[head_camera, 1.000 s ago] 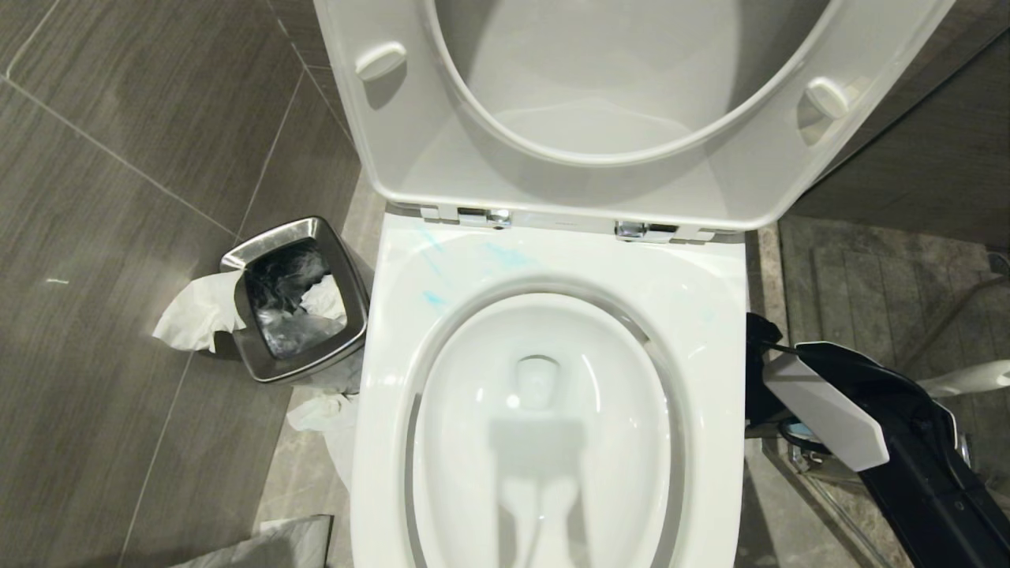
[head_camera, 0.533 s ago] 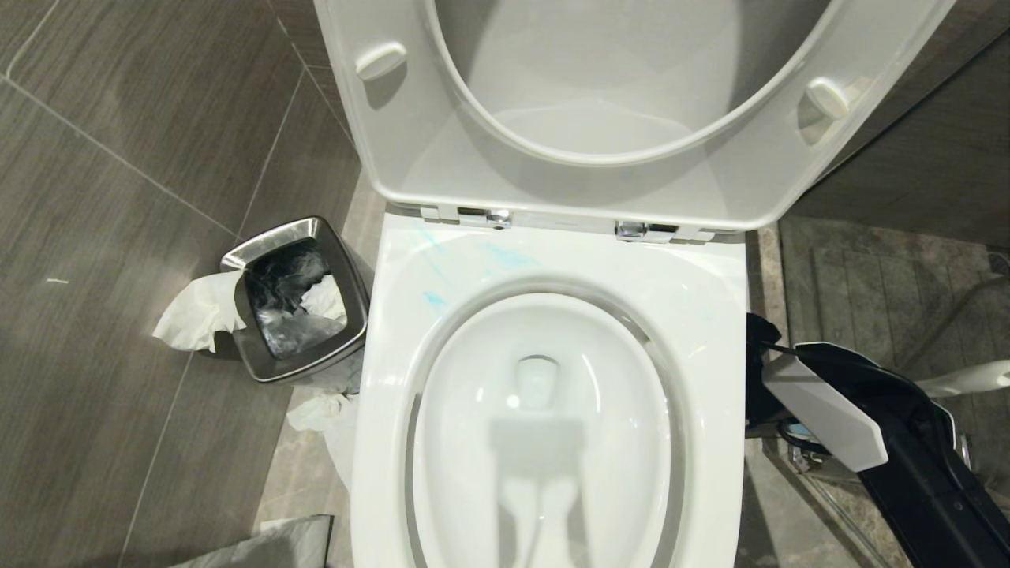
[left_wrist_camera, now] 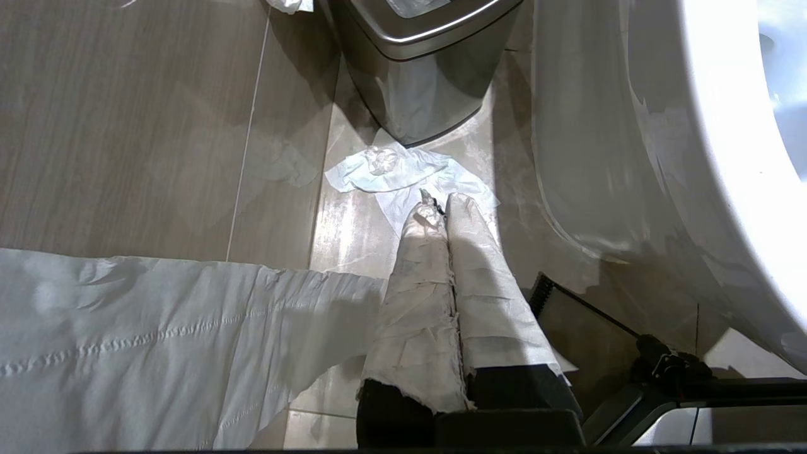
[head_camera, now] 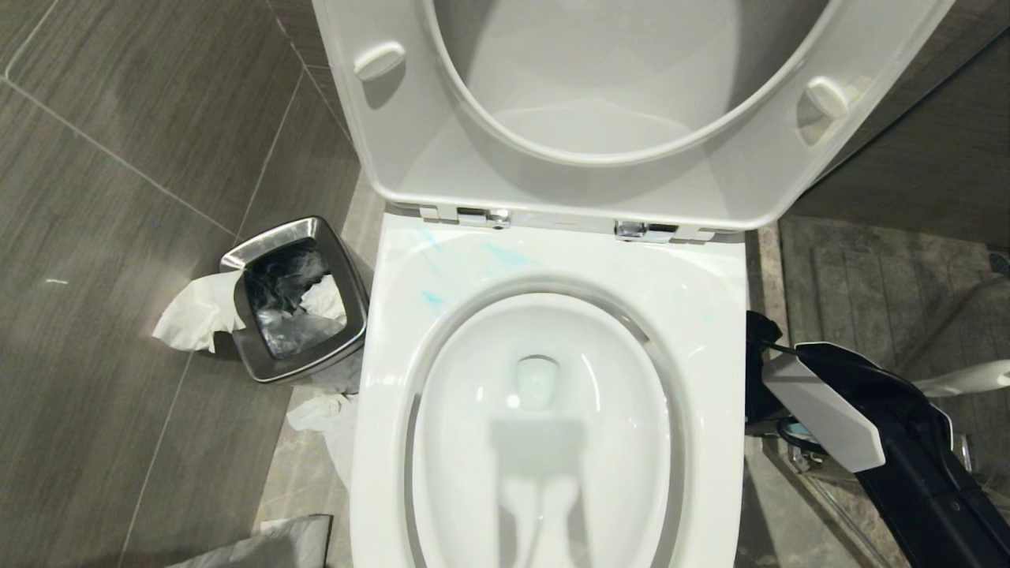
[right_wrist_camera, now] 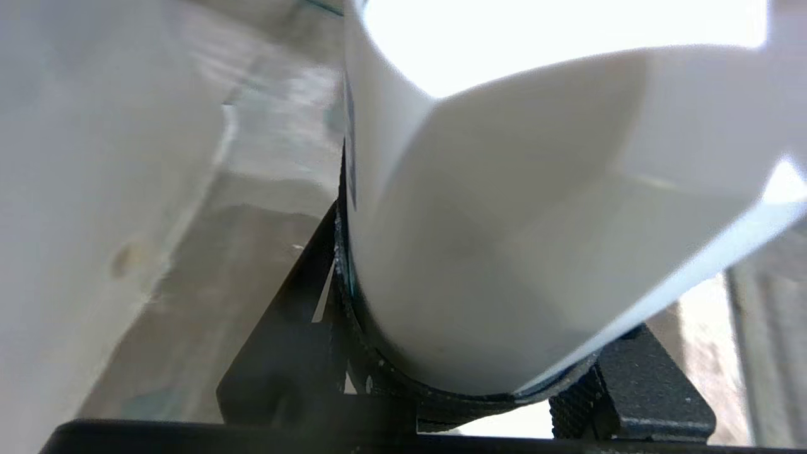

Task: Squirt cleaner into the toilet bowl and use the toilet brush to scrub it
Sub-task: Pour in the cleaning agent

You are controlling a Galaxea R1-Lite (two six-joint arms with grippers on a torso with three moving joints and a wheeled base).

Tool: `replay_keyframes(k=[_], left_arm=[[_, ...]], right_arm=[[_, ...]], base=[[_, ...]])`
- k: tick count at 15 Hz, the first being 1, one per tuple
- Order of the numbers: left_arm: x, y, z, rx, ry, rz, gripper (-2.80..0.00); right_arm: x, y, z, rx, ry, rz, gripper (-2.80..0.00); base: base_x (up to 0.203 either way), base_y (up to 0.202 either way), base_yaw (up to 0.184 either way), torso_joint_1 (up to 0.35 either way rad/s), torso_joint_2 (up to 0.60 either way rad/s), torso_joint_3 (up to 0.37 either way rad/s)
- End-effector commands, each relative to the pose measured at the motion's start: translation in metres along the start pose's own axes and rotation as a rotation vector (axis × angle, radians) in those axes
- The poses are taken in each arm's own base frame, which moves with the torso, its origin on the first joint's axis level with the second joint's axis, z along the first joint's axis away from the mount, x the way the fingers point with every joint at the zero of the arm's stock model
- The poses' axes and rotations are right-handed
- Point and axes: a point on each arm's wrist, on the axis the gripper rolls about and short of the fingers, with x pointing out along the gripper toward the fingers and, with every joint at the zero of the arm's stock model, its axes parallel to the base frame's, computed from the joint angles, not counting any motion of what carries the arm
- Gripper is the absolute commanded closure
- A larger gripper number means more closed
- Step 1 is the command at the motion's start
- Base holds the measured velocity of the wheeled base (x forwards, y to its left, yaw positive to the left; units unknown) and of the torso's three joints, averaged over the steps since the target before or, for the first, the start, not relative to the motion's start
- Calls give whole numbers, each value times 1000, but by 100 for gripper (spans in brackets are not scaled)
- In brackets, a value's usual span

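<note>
Big white glossy ceramic toilet bowl (head_camera: 473,473) filled the middle of the head view, oval basin open, its white plastic seat and lid (head_camera: 552,181) tipped up at the back, and faint blue streaks lay on the rim near the hinges. Grey tiled floor (head_camera: 118,237) all round. On the robot's left, just beside the toilet, stood the small square steel waste bin (head_camera: 347,331) with crumpled white tissue (head_camera: 193,312) hanging over its edge. On the right, low beside the toilet, was the black-and-white right arm (head_camera: 821,410). The right hand (right_wrist_camera: 479,334) was closed partway round the white plastic cleaner bottle (right_wrist_camera: 504,221), black pads against both its sides, down by the floor next to the toilet's outer wall. A slim white handle (head_camera: 970,377) poked in at the far right edge. The left hand (left_wrist_camera: 446,208), its fingers wrapped in white, was pressed fully together and held nothing, over a scrap of tissue (left_wrist_camera: 391,170) on the floor near the bin.
</note>
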Motion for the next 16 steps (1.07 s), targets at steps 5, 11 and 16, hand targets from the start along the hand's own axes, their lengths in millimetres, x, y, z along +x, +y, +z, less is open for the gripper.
replay_keyframes(k=[5, 11, 16], left_arm=[[0, 0, 0, 0, 1, 0, 0], [0, 0, 0, 0, 1, 0, 0], [0, 0, 0, 0, 1, 0, 0]], right_arm=[[3, -14, 39, 19, 5, -81, 0], [-16, -38, 96, 78, 70, -120, 0], [-54, -62, 152, 102, 124, -133, 0]], base=[[0, 0, 0, 0, 0, 0], [0, 0, 0, 0, 0, 0], [0, 0, 0, 0, 0, 0]])
